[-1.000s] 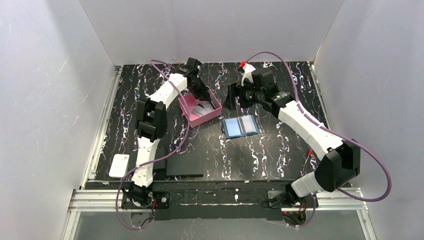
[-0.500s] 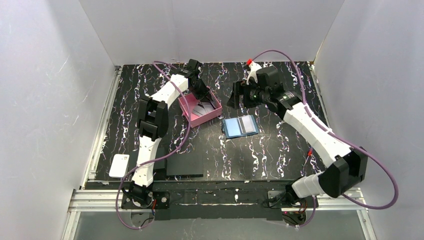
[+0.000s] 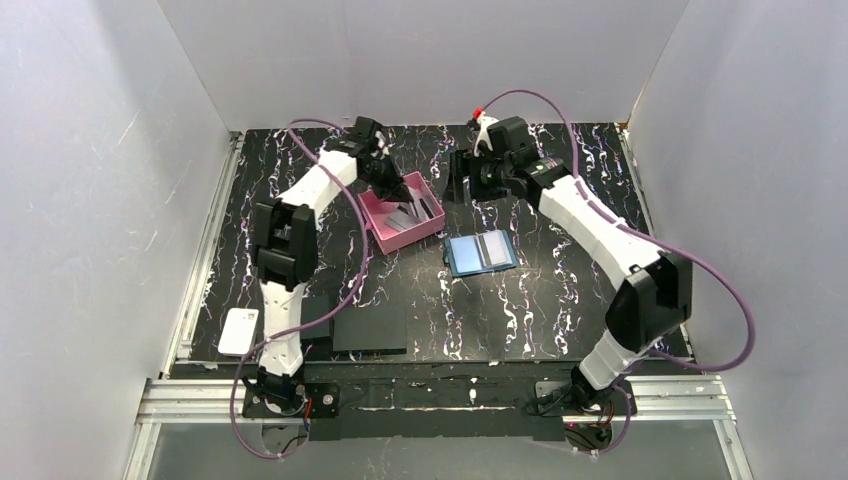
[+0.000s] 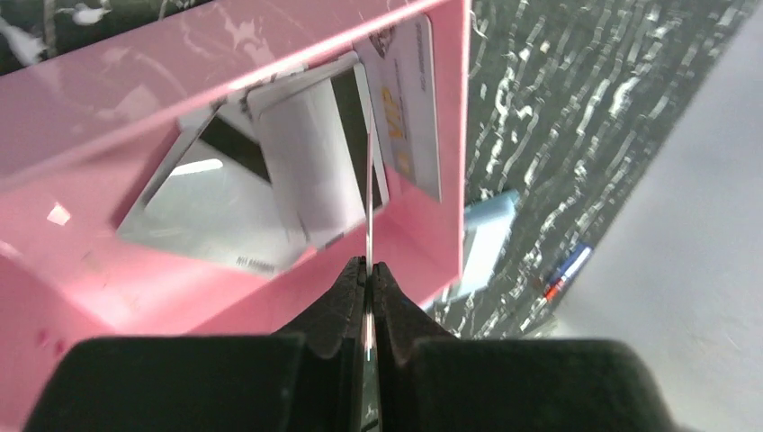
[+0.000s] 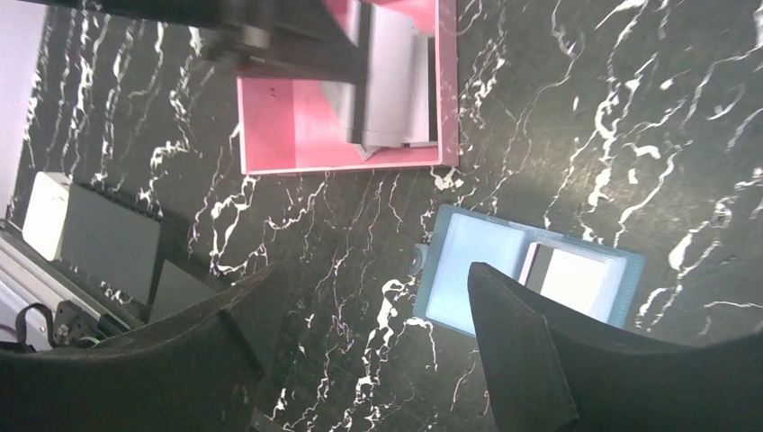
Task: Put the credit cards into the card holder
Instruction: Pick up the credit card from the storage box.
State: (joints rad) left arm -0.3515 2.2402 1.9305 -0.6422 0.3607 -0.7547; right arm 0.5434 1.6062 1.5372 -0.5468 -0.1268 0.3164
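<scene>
Left wrist: we see left hand [image 4: 368,272] clenched on edge-on credit card [image 4: 369,202] mid-frame, which may snag pink box [image 4: 135,301] wall, slip.

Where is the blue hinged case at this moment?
In the top view, the blue hinged case lies open on the table near its centre. It is just right of the pink box, slightly nearer the front edge and not touching it.
</scene>
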